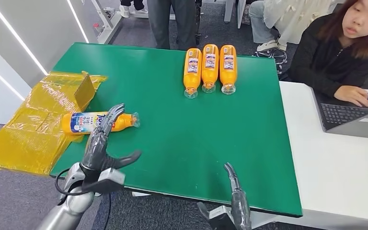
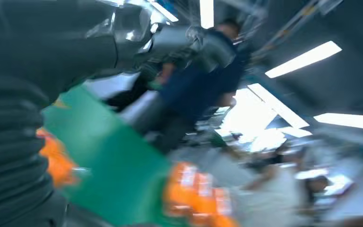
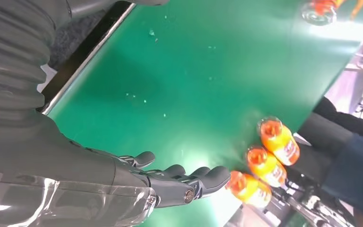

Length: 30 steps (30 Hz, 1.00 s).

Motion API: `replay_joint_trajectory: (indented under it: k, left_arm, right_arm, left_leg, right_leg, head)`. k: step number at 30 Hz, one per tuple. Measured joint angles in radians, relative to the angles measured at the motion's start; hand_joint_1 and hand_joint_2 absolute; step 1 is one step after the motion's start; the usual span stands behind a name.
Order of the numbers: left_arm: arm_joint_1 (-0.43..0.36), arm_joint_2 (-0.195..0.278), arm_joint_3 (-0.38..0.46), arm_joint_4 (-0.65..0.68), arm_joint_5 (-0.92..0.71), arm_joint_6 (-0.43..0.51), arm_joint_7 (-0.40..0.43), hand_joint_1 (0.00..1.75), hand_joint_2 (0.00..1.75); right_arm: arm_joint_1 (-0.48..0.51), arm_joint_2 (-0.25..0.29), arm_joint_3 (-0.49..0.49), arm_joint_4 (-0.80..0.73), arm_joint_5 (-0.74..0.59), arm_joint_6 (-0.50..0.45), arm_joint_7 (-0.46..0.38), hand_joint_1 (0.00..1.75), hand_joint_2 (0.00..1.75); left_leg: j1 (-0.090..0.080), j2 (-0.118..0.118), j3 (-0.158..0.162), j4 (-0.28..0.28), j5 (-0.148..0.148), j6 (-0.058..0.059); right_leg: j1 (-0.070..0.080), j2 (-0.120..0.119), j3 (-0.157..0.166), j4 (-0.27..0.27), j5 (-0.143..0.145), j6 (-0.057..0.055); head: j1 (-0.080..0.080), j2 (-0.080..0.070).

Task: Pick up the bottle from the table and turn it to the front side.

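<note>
Head view: bottle (image 1: 98,122) lay on its side at left centre of the frame, on the left edge of the green table (image 1: 182,139), cap pointing right, base just beside the yellow wrap (image 1: 33,129). A blue-and-white label faced up.

Left hand (image 1: 100,148) reached over the bottle from below in the frame. Fingers were spread, tips raised above the bottle's cap-end half, thumb out to the right and clear of it. The tips were not touching it. No grasp was closed; the hand held nothing. Left wrist view was blurred and unusable.

Right hand (image 1: 232,201) sat at bottom centre, fingers loosely extended and holding nothing; the same showed in the right wrist view (image 3: 170,179).

Three other bottles (image 1: 210,69) lay in a row at upper centre, well apart from both hands. A person (image 1: 345,48) sat at a laptop (image 1: 354,117), upper right.

Judgement on the step still to come, closing on the bottle:
- Bring the thumb under the near side before curling the fingers, else the bottle is likely to roll toward the wrap.
- Grip mid-body, so the lift stays level.
- Lift clear of the table before rotating.
</note>
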Motion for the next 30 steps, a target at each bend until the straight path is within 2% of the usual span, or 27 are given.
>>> replay_joint_trajectory:
  k: [6, 11, 15, 19, 25, 30]
  left_arm:
    - [0.096, -0.076, -0.014, -0.148, 0.121, -0.099, -0.047, 0.0, 1.75]
    - [0.167, -0.152, -0.02, -0.234, 0.301, -0.273, -0.071, 0.0, 1.75]
    - [0.199, -0.204, -0.02, -0.28, 0.411, -0.4, -0.067, 0.0, 1.75]
    - [0.204, -0.242, -0.013, -0.298, 0.448, -0.469, -0.046, 0.0, 1.75]
    - [0.205, -0.285, 0.02, -0.316, 0.465, -0.518, -0.014, 0.0, 1.75]
    - [0.204, -0.313, 0.048, -0.325, 0.472, -0.544, 0.021, 0.0, 1.75]
  right_arm:
    - [0.057, -0.007, -0.047, -0.086, 0.02, -0.002, -0.025, 0.0, 1.75]
    - [0.095, -0.003, -0.074, -0.172, -0.017, 0.011, -0.107, 0.0, 1.75]
    - [0.13, 0.006, -0.094, -0.293, -0.116, 0.076, -0.207, 0.0, 1.75]
    - [0.164, 0.011, -0.121, -0.421, -0.185, 0.162, -0.274, 0.0, 1.75]
    - [0.201, 0.032, -0.213, -0.552, -0.194, 0.304, -0.274, 0.0, 1.75]
    - [0.218, 0.036, -0.3, -0.593, -0.18, 0.339, -0.236, 0.0, 1.75]
  left_leg:
    - [0.0, -0.001, 0.0, 0.0, 0.0, 0.0]
    - [0.0, -0.001, 0.0, 0.0, 0.0, 0.0]
    - [0.0, -0.002, 0.0, 0.0, 0.0, 0.0]
    - [0.0, -0.002, 0.0, 0.0, 0.0, 0.0]
    - [0.0, -0.002, 0.001, 0.0, 0.0, 0.0]
    - [0.0, -0.002, 0.001, 0.0, 0.0, 0.0]
  right_leg:
    - [0.0, -0.001, 0.001, 0.0, 0.0, 0.0]
    - [0.0, -0.001, 0.001, 0.0, 0.0, 0.0]
    - [0.0, -0.002, 0.001, 0.0, 0.0, 0.0]
    - [0.0, -0.002, 0.002, 0.0, 0.0, 0.0]
    - [0.0, -0.003, 0.002, 0.0, 0.0, 0.0]
    - [0.0, -0.003, 0.003, 0.0, 0.0, 0.0]
  head:
    - [0.0, 0.0]
    - [0.0, 0.0]
    - [0.0, 0.0]
    - [0.0, 0.0]
    - [0.0, 0.0]
    - [0.0, 0.0]
